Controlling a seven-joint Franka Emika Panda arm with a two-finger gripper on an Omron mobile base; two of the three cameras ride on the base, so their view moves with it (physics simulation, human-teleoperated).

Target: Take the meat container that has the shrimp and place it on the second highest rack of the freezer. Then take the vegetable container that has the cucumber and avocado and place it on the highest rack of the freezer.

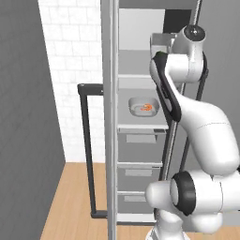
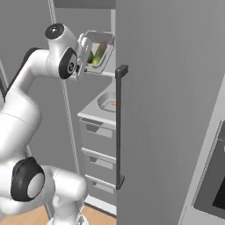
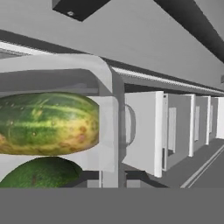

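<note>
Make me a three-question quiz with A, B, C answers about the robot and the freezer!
1. Where does the small shallow pale-grey tray with the orange-pink shrimp sit?
A. on the floor
B. on the lower open shelf
C. in a drawer

2. What colour is the long bar handle on the freezer door?
A. black
B. red
C. white

3. What is the robot's two-finger gripper doing?
A. hanging open over the floor
B. pulling a drawer
C. gripping the grey tub with the green cucumber

Answers: 1 B, the tray lies on the shelf just above the drawers. 2 A, the bar is black. 3 C, the tub sits at the hand, up by the upper shelf.
</note>
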